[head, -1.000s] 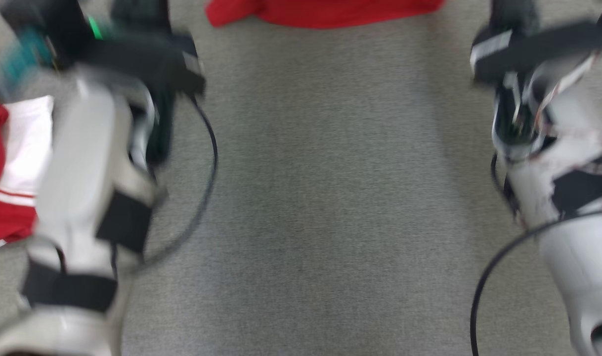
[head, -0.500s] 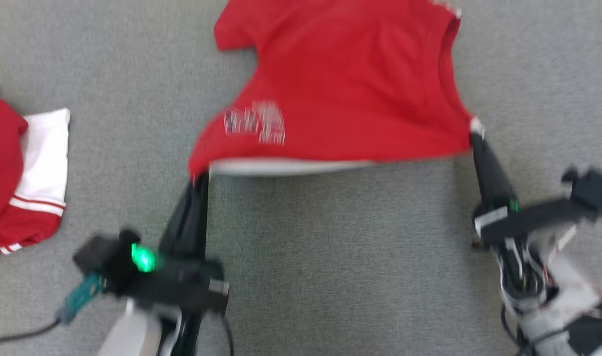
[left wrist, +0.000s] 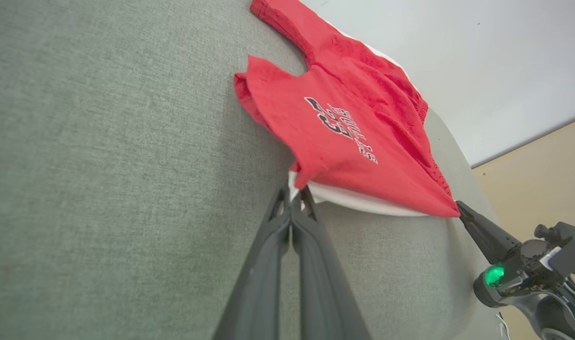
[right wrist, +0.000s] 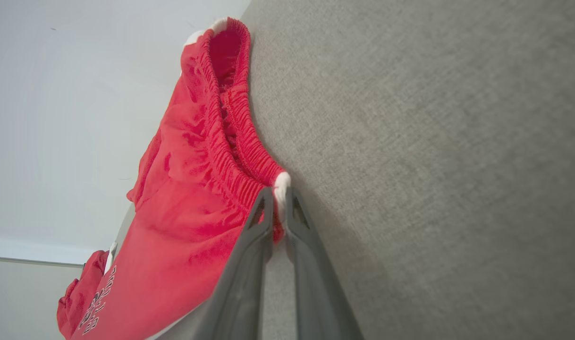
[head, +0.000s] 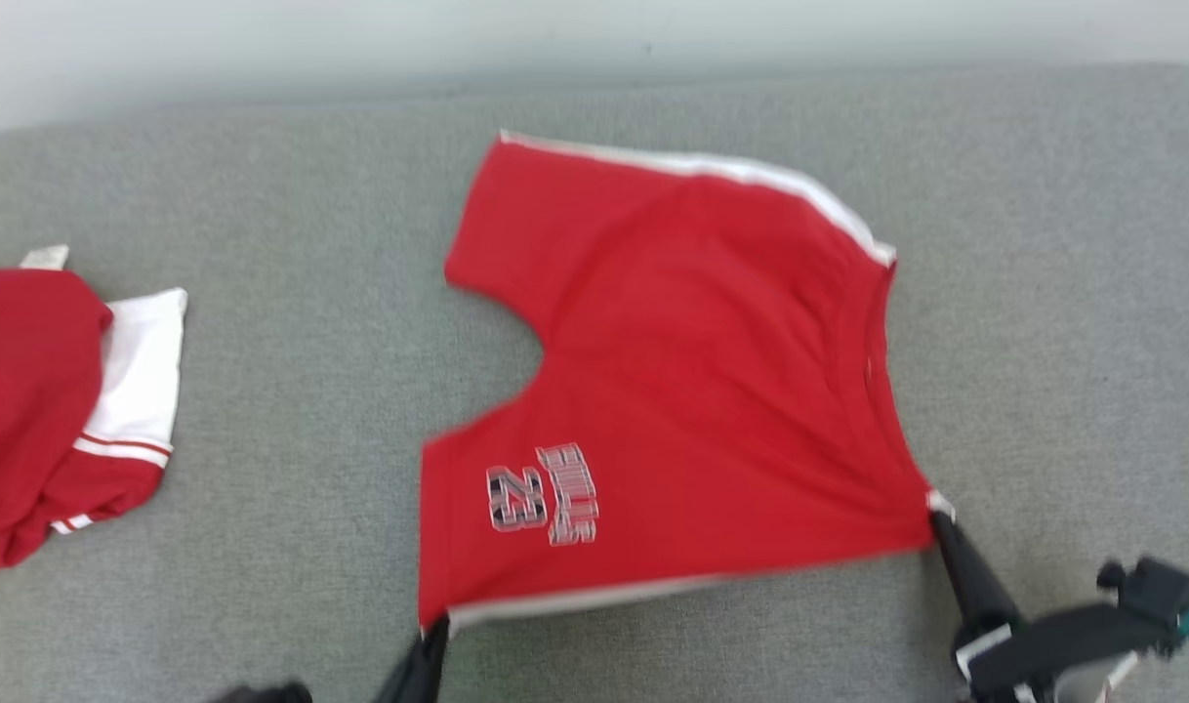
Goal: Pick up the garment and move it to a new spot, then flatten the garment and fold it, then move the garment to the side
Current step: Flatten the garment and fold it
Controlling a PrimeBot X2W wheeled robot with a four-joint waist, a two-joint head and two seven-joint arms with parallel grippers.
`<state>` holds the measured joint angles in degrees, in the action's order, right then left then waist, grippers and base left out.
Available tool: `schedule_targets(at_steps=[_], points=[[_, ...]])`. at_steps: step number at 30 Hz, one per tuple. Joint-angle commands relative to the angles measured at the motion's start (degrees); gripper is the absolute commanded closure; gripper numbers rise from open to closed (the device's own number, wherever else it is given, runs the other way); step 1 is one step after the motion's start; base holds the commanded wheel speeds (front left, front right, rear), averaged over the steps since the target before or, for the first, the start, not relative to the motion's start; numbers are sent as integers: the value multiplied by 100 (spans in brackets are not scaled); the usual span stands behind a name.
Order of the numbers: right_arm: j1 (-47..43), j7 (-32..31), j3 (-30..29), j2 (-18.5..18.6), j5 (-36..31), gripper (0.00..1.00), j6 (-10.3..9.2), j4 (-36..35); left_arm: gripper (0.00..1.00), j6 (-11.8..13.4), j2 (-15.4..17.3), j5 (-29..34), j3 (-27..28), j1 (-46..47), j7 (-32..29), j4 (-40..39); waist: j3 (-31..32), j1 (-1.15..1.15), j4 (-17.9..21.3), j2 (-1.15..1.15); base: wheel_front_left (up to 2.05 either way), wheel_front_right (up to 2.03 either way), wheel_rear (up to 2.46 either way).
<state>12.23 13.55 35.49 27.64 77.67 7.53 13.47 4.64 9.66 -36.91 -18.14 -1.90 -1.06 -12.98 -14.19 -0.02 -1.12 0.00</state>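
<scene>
The garment (head: 702, 391) is a pair of red shorts with white trim and a "23" print, spread on the grey padded surface (head: 263, 410). My left gripper (head: 435, 625) is shut on the near hem corner of one leg; the left wrist view shows the pinch (left wrist: 294, 191) under the red cloth (left wrist: 344, 127). At the waistband's near corner my right gripper (head: 938, 516) is shut on the cloth, and the right wrist view shows its tips (right wrist: 279, 196) clamping the white-tipped elastic edge (right wrist: 231, 156). The near edge is stretched between the two grippers.
Another red and white garment (head: 58, 391) lies crumpled at the left edge of the surface. A pale wall (head: 555, 39) runs behind the far edge. In the left wrist view the surface ends at a rounded edge, with tan floor (left wrist: 552, 165) beyond.
The head camera has tilted up, so the whole picture shifted and the arms dropped toward the bottom edge. Both grippers stay shut on the garment's corners, which now lies more spread out.
</scene>
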Motion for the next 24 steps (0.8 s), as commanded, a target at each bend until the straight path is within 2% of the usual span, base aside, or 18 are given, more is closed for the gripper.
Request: schedule_targets(at_steps=[1,7,13,18,24], points=[[-233,-37,-29,80,62,100,-7,3,100,63,49,-71,-23,-261,-60,-90,231,2,-13,0,0,0,0],[-887,-117,-161,218,178,100,-7,-152,100,252,268,17,-141,-781,-367,-367,436,2,-119,0,0,0,0],[-1166,-163,-350,329,-116,100,-7,-415,100,324,635,136,-94,-922,-692,-726,498,2,-77,0,0,0,0],[-1128,-212,-600,239,-705,100,-7,-637,100,295,716,204,-45,-610,-753,-917,490,2,-5,0,0,0,0],[-926,-578,-1045,53,-1777,100,-7,-954,100,237,781,374,6,40,-795,-965,381,2,85,0,0,0,0]])
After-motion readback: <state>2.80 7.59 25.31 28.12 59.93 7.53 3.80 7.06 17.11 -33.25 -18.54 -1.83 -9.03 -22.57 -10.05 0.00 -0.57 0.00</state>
